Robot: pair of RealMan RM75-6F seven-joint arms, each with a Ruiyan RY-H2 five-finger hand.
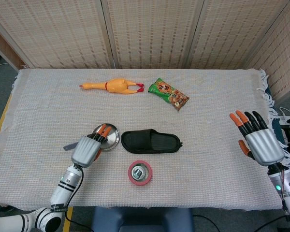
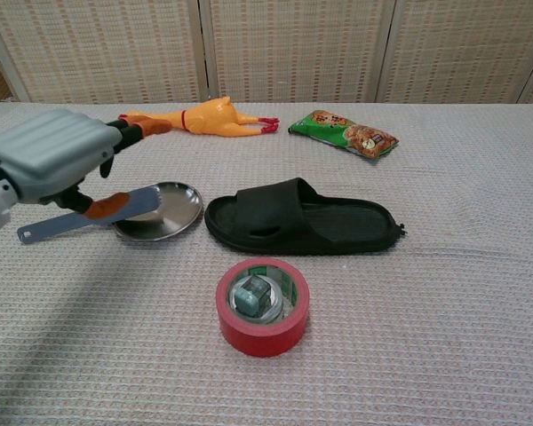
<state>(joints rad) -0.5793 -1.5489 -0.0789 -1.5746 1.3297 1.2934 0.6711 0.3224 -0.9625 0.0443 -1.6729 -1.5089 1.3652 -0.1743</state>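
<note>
While its fingers stretch forward and slightly apart, the left hand point(image 2: 49, 155) hovers over a strip that lies with one end on a small metal dish point(image 2: 160, 209), its thumb lying close above the flat grey strip; from these views I cannot tell whether the thumb touches it or grips it. The round dish sits just ahead of the fingertips, resting on the woven cloth point(image 1: 43, 111) that covers the table. Just to the right of the dish lies a black slipper point(image 2: 302, 219), close to the dish's rim but apart from it. Nearer the robot than the slipper, and to the right of the left hand, stands a red tape roll point(image 2: 263, 305) with a small object inside its ring. Far ahead of the left hand, a yellow rubber chicken point(image 1: 113, 86) and a green snack packet point(image 1: 169, 93) lie near the far side of the table. The right hand point(image 1: 258, 140) is spread wide with nothing in it, well away from everything, near the fringed right edge of the cloth, with bare cloth between it and the slipper
</note>
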